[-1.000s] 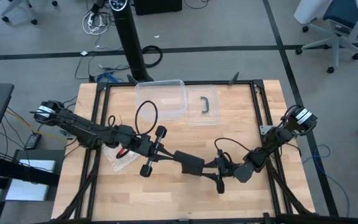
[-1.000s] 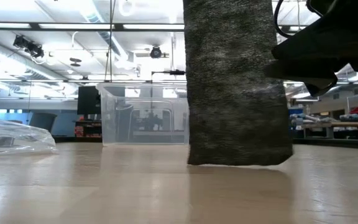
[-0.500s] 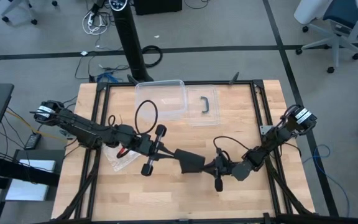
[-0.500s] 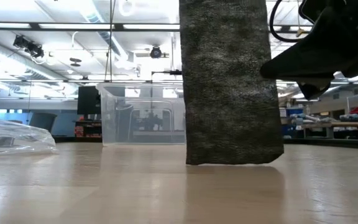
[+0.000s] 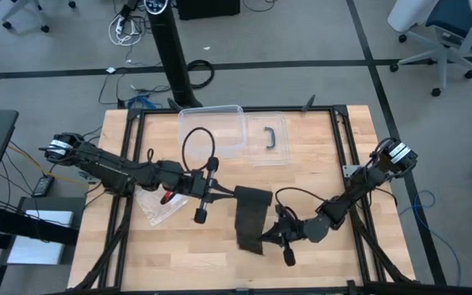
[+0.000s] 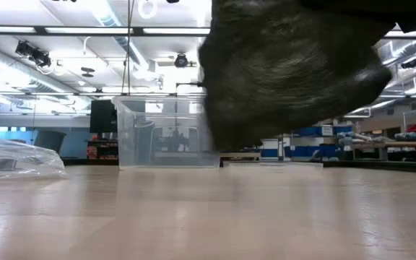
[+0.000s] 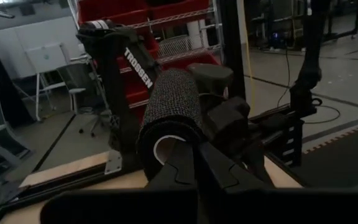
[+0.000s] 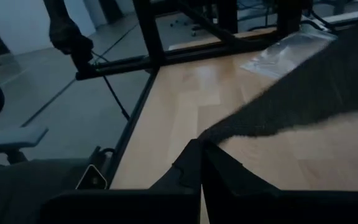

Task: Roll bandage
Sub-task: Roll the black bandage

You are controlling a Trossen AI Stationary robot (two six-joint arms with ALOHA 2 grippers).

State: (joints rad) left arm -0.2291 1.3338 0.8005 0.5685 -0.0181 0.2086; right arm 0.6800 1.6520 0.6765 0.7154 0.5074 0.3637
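Observation:
The black bandage (image 5: 249, 218) hangs in the air between my two grippers over the table's near middle; in the low view the bandage (image 6: 287, 65) is clear of the wood. My left gripper (image 5: 224, 194) is shut on its far end, which shows in the left wrist view as a curled loop (image 7: 169, 106). My right gripper (image 5: 269, 238) is shut on its near end. Beyond the loop, the left wrist view shows my right arm (image 7: 126, 62). My left gripper pinches the bandage's curled far end (image 7: 178, 144) between its two shut fingers, coming level from the table's left. The cloth loops up over the fingertips and is clear of the table. My right gripper pinches the bandage's near end at its edge (image 8: 219, 132) between its shut fingers, coming from the table's right and slanting slightly down. The strip runs up and away from the fingers, lifted off the wood.
A clear plastic box (image 5: 212, 131) and its lid with a black handle (image 5: 272, 138) lie at the far middle. A crinkly clear bag (image 5: 159, 206) lies under my left arm. Black frame rails (image 5: 344, 139) border the table.
My right gripper has shut on the bandage's hanging lower end and carried it up and toward the table's near edge. The strip, which hung straight down with its lower edge at the wood, now stretches out between both grippers, clear of the table.

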